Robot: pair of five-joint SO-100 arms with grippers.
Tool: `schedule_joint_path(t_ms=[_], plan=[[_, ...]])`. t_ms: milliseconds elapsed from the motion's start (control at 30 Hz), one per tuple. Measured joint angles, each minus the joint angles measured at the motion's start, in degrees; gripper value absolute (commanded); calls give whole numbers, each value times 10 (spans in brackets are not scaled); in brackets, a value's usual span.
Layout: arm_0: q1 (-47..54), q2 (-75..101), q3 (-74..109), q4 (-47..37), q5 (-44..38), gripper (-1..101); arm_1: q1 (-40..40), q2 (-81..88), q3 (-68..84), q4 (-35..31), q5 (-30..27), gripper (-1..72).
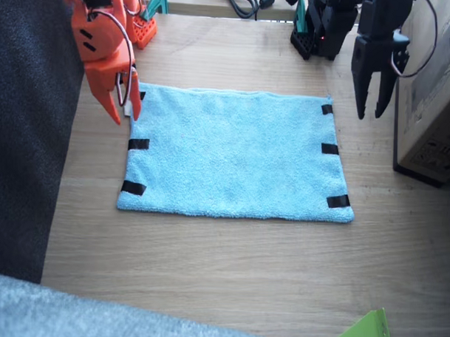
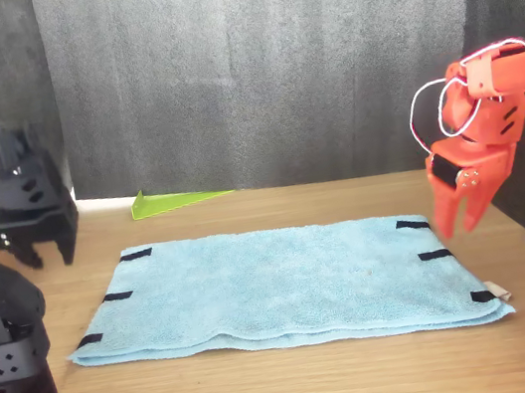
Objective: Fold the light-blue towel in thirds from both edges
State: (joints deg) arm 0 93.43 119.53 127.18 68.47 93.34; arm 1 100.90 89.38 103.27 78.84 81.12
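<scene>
Light-blue towel point(image 1: 233, 154) flat, edges unobstructed

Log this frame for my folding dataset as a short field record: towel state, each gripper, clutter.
towel: light-blue towel lies flat and doubled over on the table
edges: black tape strips on both short sides
right gripper: orange, open, above the towel's far corner, holding nothing
left gripper: black, open, raised beside the other short edge
clutter: cardboard box, green sheet
</scene>
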Motion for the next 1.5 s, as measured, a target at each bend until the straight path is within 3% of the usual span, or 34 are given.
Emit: schedule_joint_path(t_ms=[800,1500], plan=[[-9,-67,-2,-1,0,241,-5,-47,40,-33,-18,206],[-76,-209,-62,3,12,252,-3,-106,16,-40,-24,212]])
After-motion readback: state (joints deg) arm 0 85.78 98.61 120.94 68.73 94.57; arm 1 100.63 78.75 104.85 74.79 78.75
